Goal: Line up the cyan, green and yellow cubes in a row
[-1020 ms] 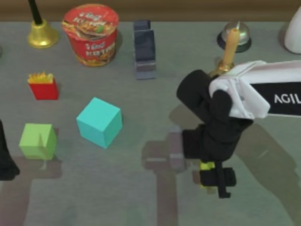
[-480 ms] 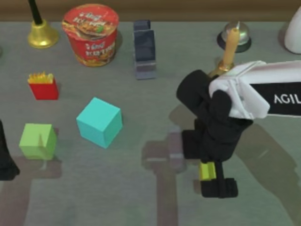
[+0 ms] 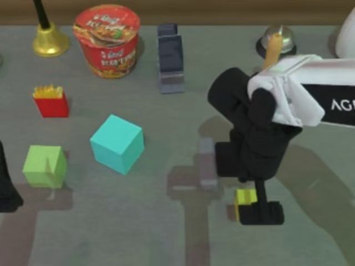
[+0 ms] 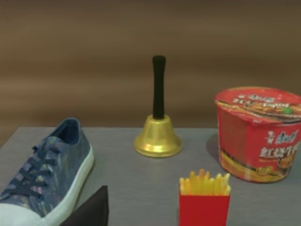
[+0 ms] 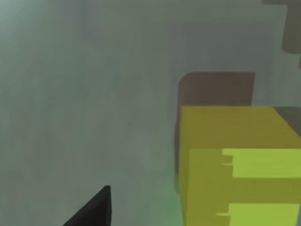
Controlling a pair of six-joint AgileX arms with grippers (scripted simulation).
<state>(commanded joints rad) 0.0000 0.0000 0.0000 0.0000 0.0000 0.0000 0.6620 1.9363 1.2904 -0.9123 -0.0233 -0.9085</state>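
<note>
Top view showed the yellow cube [image 3: 244,197] pinched in the right gripper [image 3: 254,206] near the tabletop's front edge, right of centre, apparently just set down there. The cyan cube [image 3: 117,143] and green cube [image 3: 44,165] sat left; the left gripper [image 3: 6,191] waited at the left edge, its grip state unclear.

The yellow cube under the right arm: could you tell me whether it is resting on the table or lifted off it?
Resting on the table. The top view shows the yellow cube against the right gripper, with its base on the tabletop.
</note>
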